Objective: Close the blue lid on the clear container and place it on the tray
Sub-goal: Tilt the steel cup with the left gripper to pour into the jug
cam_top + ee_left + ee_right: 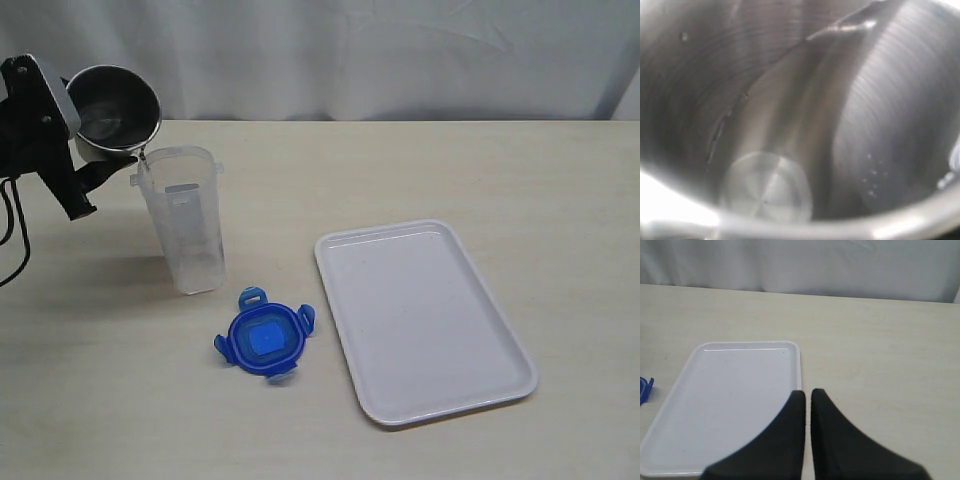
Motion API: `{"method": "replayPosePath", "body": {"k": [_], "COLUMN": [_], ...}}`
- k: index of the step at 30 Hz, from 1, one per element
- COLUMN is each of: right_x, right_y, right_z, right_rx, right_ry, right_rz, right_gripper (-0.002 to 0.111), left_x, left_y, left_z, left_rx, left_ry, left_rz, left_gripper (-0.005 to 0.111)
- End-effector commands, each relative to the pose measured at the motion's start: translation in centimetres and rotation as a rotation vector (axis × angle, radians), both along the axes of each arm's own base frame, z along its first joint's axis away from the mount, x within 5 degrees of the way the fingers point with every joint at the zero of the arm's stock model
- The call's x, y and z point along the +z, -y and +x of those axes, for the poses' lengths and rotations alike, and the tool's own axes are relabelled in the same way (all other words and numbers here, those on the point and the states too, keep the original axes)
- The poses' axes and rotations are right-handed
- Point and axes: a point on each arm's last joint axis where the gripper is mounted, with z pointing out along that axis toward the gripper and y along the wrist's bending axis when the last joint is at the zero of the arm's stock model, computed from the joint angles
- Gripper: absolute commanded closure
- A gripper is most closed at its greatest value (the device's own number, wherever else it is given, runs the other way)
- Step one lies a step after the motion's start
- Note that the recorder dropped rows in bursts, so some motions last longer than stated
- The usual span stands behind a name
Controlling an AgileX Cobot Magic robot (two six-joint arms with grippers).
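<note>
The clear container (185,225) stands upright and uncovered on the table, left of centre. The blue lid (264,340) lies flat on the table in front of it, between the container and the white tray (420,320). My left gripper (100,160) is shut on a steel cup (113,110) and holds it tilted, its lip just above the container's near-left rim. The cup's inside (790,125) fills the left wrist view and hides the fingers. My right gripper (807,392) is shut and empty, held back in front of the tray. A sliver of the lid (645,389) shows beside the tray.
A white curtain (380,50) hangs behind the table's far edge. The tray lies right of centre, slightly askew. Bare tabletop (540,180) lies beyond and to the right of the tray. Black cables (15,240) hang at the left edge.
</note>
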Motion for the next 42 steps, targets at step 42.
{"method": "replayPosePath", "body": {"k": [42], "right_x": [-0.1], "right_y": [0.0], "right_z": [0.0], "right_rx": [0.003], "right_ry": [0.002], "right_rz": [-0.002], "right_gripper": [0.104], "left_x": [1.8], "left_y": [1.6], "left_z": [0.3], "left_rx": [-0.017], "left_ry": [0.093], "left_rz": [-0.082], "left_gripper": [0.107]}}
